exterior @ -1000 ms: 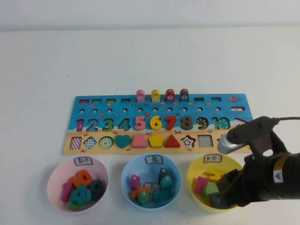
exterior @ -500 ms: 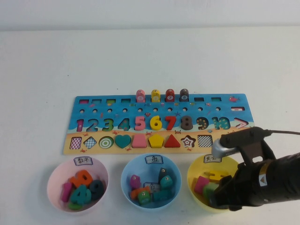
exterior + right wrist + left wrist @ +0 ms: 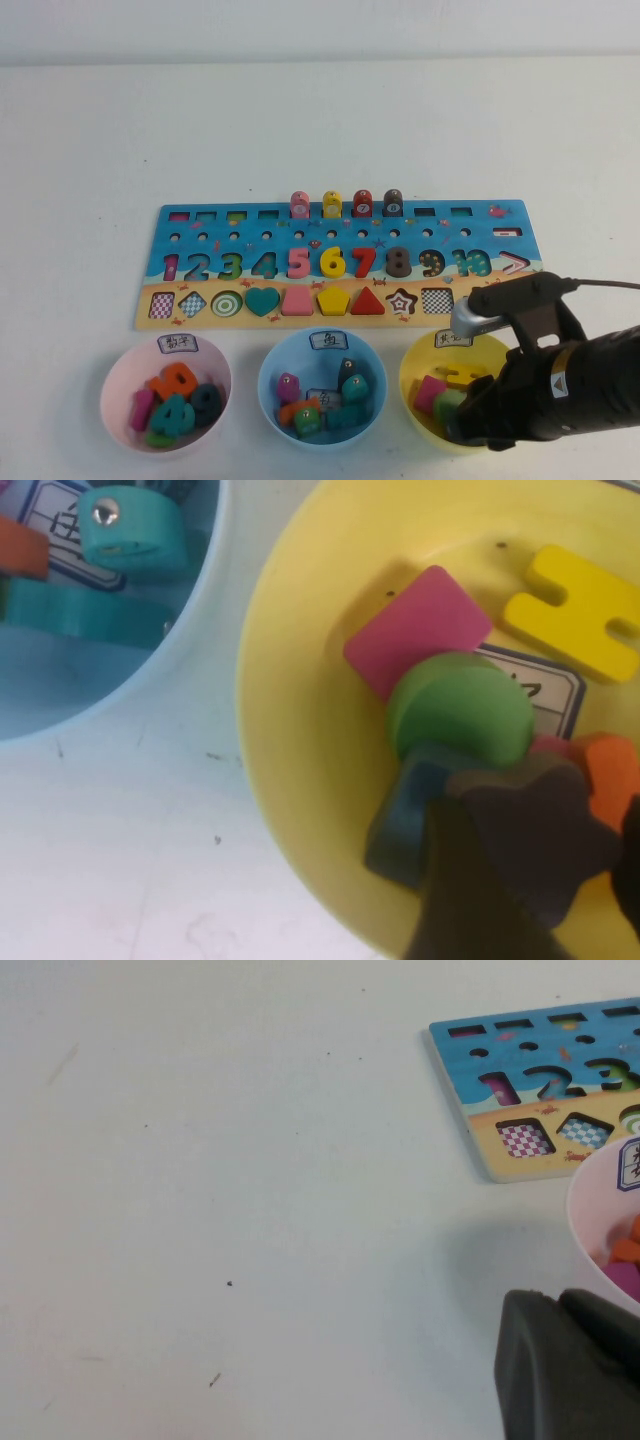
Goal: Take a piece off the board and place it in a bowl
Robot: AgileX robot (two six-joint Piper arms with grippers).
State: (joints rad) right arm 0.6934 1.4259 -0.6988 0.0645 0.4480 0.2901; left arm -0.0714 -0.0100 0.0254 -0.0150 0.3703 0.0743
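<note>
I see the dark star piece (image 3: 540,825) pinched between the right gripper (image 3: 530,880) fingers, low inside the yellow bowl (image 3: 300,780), resting against a green disc (image 3: 460,710) and a blue block (image 3: 410,810) just ahead of the tips. My worry: on release the star may cling to a finger and get dragged over the rim, or my lift may tip the bowl. The left gripper (image 3: 565,1365) sits parked by the pink bowl (image 3: 600,1210); its fingers I cannot tell
</note>
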